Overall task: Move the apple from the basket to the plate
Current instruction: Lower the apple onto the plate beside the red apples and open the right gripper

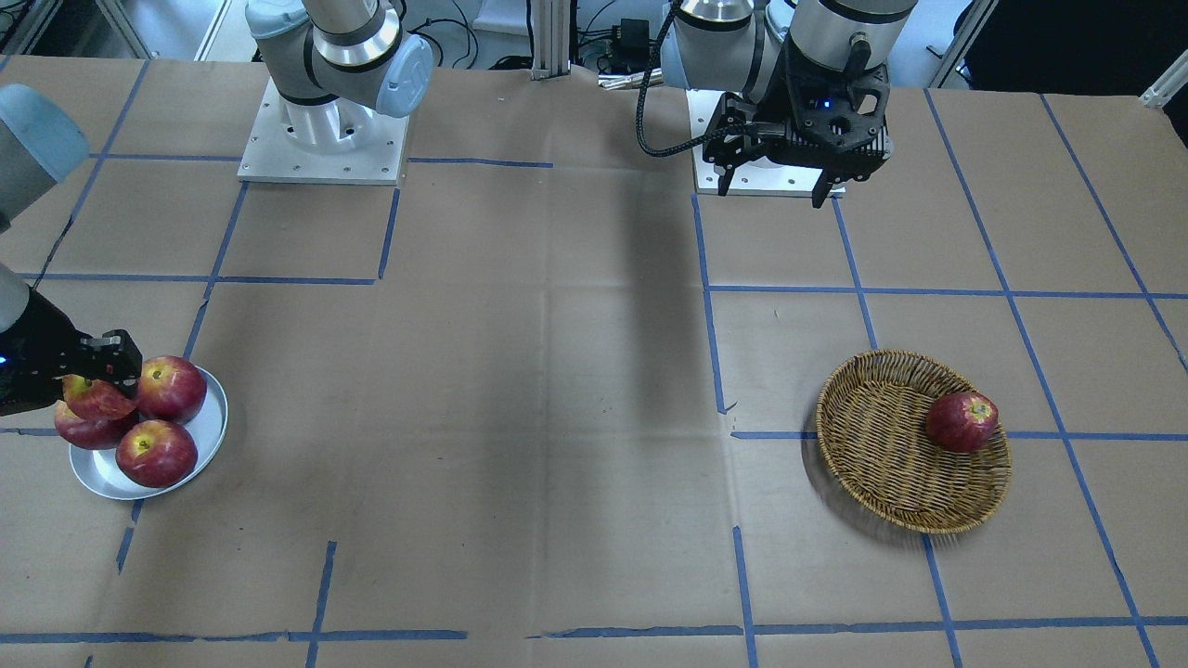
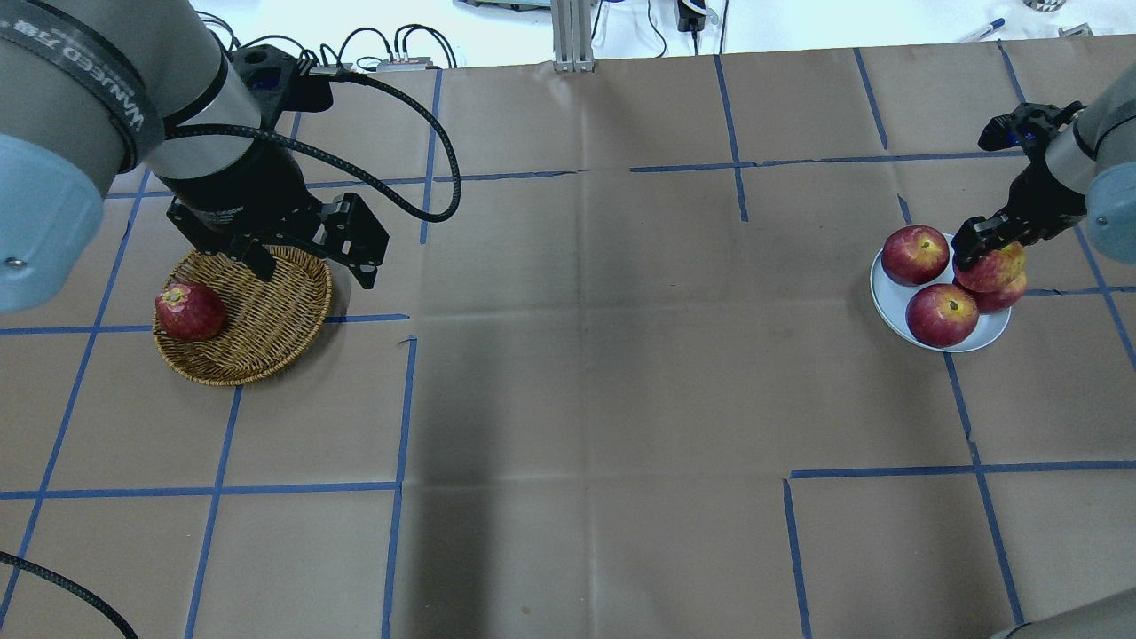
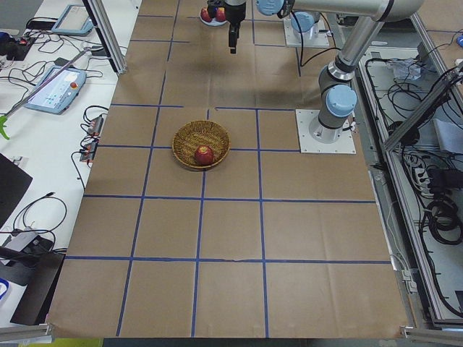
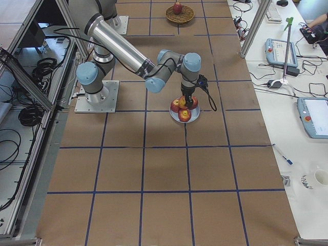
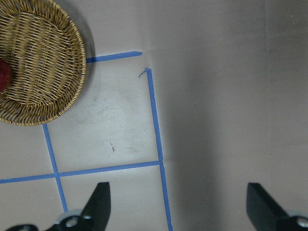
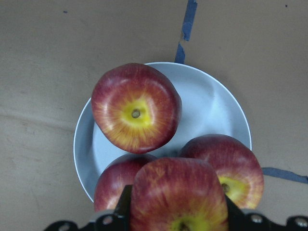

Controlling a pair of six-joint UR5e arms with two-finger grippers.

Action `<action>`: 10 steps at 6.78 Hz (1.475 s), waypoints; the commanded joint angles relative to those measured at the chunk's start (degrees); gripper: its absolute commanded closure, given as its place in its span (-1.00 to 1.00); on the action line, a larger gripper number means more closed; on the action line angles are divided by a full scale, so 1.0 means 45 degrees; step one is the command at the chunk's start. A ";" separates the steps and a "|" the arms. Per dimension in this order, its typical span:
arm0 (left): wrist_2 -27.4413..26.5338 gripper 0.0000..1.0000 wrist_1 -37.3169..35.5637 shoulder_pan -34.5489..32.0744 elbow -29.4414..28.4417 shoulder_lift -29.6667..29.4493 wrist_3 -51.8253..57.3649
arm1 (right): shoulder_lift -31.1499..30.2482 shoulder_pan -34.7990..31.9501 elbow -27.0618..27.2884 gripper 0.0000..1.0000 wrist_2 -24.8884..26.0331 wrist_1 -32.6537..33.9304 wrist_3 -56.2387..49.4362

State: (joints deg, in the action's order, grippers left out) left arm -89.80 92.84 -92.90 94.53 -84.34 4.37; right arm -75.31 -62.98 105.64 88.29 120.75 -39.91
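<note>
Front: right gripper (image 1: pixel 95 382) clamped on the apple (image 1: pixel 93 401) over the plate (image 1: pixel 212 431), which is crowded by three apples (image 1: pixel 156 452); arm cut off by the frame. Overhead: left gripper (image 2: pixel 315 275) wide open, empty, above the basket (image 2: pixel 266 346) rim; dark apple (image 2: pixel 189 311) inside. Right wrist: fingertips hidden behind the apple.

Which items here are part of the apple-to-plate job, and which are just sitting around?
In the job: pinkish-red streaked apple with yellow stem patch, in the right gripper; round pale blue-white plate; round woven wicker basket.
Lying about: dark red apple in the basket; three deeper-red apples on the plate.
</note>
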 commanded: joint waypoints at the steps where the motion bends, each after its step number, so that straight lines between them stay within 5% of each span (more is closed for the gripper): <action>1: -0.0005 -0.98 -0.0005 0.0000 0.0027 0.0012 0.0006 | -0.0023 -0.0007 0.0214 0.17 -0.0011 0.0023 0.0078; 3: -0.0005 -0.98 -0.0005 0.0000 0.0067 0.0012 -0.0013 | -0.0023 -0.0046 0.0235 0.12 -0.0283 0.0101 0.0099; 4: -0.0005 -0.98 -0.0005 0.0000 0.0067 0.0012 -0.0013 | -0.0023 -0.0046 0.0236 -0.68 -0.0284 0.0101 0.0079; 5: -0.0005 -0.98 -0.0005 0.0000 0.0067 0.0012 -0.0013 | -0.0004 -0.0046 0.0177 -1.00 -0.0226 0.0101 0.0060; 9: 0.0015 -0.98 -0.0005 -0.0019 0.0067 0.0031 -0.0013 | -0.0820 -0.0647 -0.0910 -1.00 -0.0207 -0.0208 0.0176; 10: 0.0015 -0.98 -0.0005 -0.0019 0.0067 0.0031 -0.0013 | -0.1404 -0.1367 -0.1555 -1.00 -0.0071 -0.1546 0.0795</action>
State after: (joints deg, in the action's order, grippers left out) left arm -89.74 92.81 -92.99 94.83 -84.21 4.31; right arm -78.96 -66.00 101.86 87.44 118.65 -38.47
